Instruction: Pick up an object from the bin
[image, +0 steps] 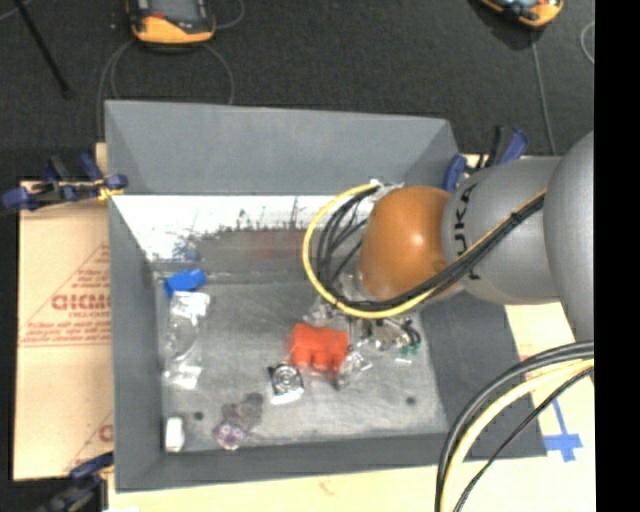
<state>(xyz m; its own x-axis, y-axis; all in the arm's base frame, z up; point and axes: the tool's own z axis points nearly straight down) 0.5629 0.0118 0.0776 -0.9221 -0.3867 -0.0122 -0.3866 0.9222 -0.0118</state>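
A: Well, where do we see the hand (375, 335)?

B: Low in the bin (270, 160), right of the floor's middle, under the arm's orange cover (400, 245) and its looped cables (325, 235). Whether it is wide or narrow we cannot tell; the cover hides too much.

A: And what lies nearest?

B: An orange-red block (320, 346) just beside the hand, on the side toward the bin's left wall; whether the hand grips it we cannot tell. A crumpled clear wrapper (355, 368) lies against the block toward the bin's near edge, and a small green piece (406, 346) sits on the hand's other side.

A: Further out?

B: A small silver metal part (285, 381) left of the block, then a grey disc (250, 404) and a pale purple bit (231, 434) toward the near left corner, with a small white piece (174, 433) in that corner. A clear bottle with a blue cap (184, 320) lies along the left wall.
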